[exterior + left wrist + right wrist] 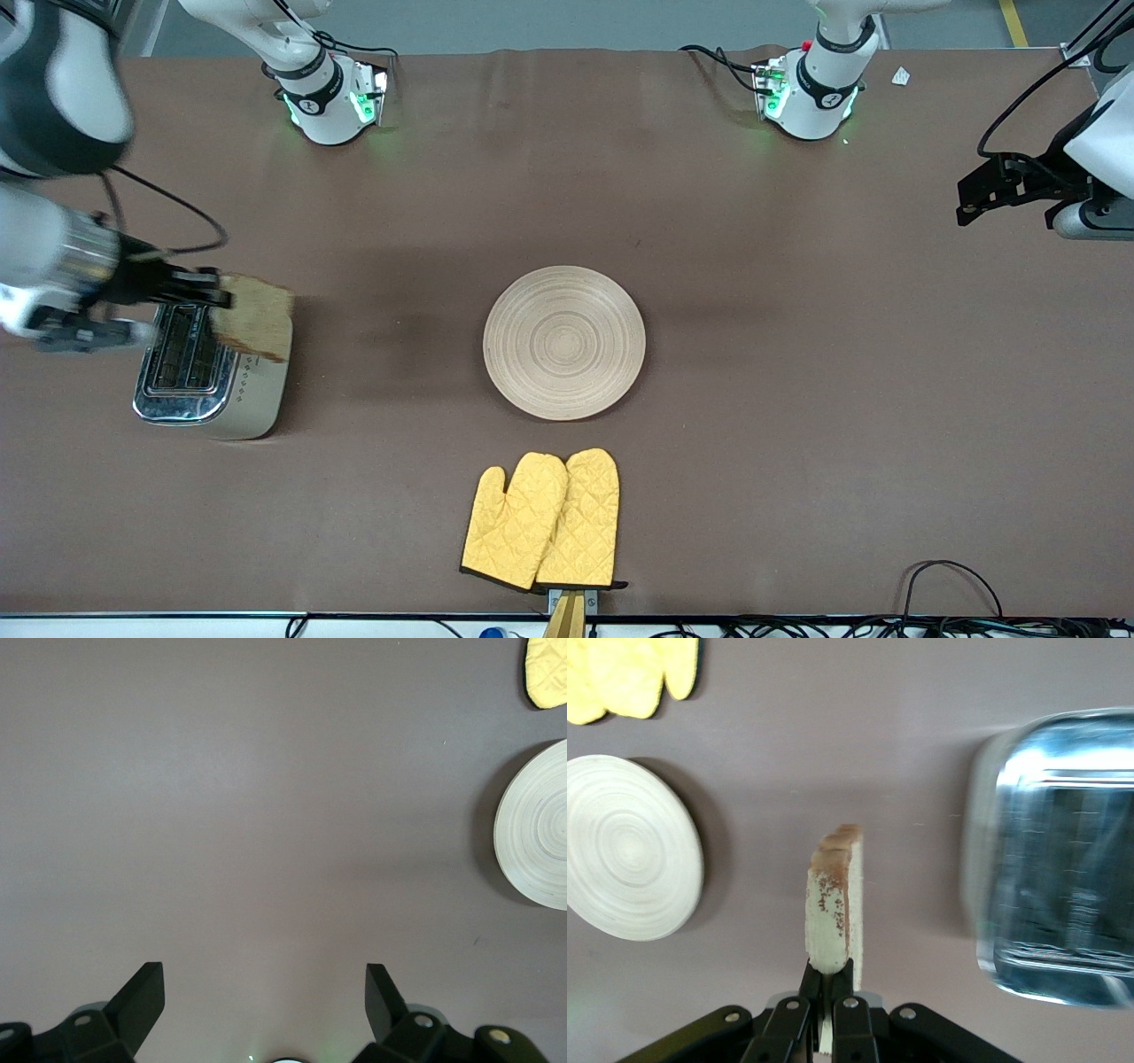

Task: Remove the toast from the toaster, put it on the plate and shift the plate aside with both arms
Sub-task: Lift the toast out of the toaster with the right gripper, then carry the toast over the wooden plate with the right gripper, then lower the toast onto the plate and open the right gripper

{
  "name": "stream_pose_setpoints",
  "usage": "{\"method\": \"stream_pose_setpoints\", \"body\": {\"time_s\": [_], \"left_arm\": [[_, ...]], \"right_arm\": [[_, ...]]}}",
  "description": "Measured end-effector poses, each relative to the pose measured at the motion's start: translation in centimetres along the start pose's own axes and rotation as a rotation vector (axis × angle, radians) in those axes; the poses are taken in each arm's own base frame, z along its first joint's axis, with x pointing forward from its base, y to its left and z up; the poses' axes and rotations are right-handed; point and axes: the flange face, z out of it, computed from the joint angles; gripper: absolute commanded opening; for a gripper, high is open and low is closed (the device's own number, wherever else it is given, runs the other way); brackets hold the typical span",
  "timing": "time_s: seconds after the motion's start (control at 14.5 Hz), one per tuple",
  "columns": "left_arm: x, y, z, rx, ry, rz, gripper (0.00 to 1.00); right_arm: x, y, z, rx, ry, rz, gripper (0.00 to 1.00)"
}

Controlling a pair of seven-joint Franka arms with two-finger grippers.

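Note:
My right gripper (221, 297) is shut on the toast (255, 316), a pale slice with a brown crust, held on edge in the air over the toaster (211, 378). In the right wrist view the toast (833, 904) stands edge-on between the fingers (829, 979), with the toaster (1059, 859) beside it. The plate (564, 342), round, beige and grooved, lies bare at the table's middle; it also shows in the right wrist view (629, 846) and the left wrist view (536, 837). My left gripper (974, 208) is open and empty, waiting over the left arm's end of the table; it shows in the left wrist view (264, 992).
Two yellow quilted oven mitts (545, 520) lie nearer the front camera than the plate, by the table's front edge. The silver toaster stands toward the right arm's end. Cables run along the front edge (948, 576).

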Motion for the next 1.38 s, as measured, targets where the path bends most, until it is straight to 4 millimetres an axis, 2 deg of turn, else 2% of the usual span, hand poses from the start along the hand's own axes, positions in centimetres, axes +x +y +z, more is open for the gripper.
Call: {"method": "stream_pose_setpoints", "body": {"time_s": [0.07,0.21,0.28,0.41,0.48,0.55,0.83,0.96,1.17,1.38], "left_arm": [[0.0,-0.1,0.0,0.0,0.0,-0.003,1.0],[0.0,-0.7,0.0,0.0,0.0,-0.012,1.0],[0.1,-0.9,0.1,0.0,-0.001,-0.017,1.0],[0.1,-1.3,0.1,0.0,-0.002,-0.023,1.0],[0.1,-1.3,0.1,0.0,-0.002,-0.024,1.0],[0.1,-1.4,0.1,0.0,-0.002,-0.025,1.0],[0.1,-1.5,0.1,-0.004,-0.001,-0.027,1.0],[0.1,-1.2,0.1,-0.027,-0.002,-0.024,1.0],[0.1,-1.0,0.1,-0.046,-0.003,-0.023,1.0],[0.1,-1.0,0.1,-0.047,-0.003,-0.024,1.0]], "right_arm": [[0.4,-3.0,2.7,0.01,-0.015,0.009,0.0],[0.0,-10.9,7.8,0.001,-0.033,-0.034,0.0],[-0.9,-15.1,10.0,-0.007,-0.035,-0.071,0.0],[-3.1,-22.5,14.1,0.019,-0.047,-0.135,0.0],[-4.1,-25.2,15.8,0.053,-0.05,-0.146,0.0],[-4.6,-26.9,17.1,0.09,-0.052,-0.139,0.0],[-4.0,-29.9,21.3,0.249,-0.019,0.01,0.0],[-3.4,-30.2,24.1,0.255,0.004,0.055,0.0],[-1.6,-27.9,26.5,0.231,0.003,0.094,0.0],[0.1,-24.8,26.7,0.222,-0.001,0.061,0.01]]}}
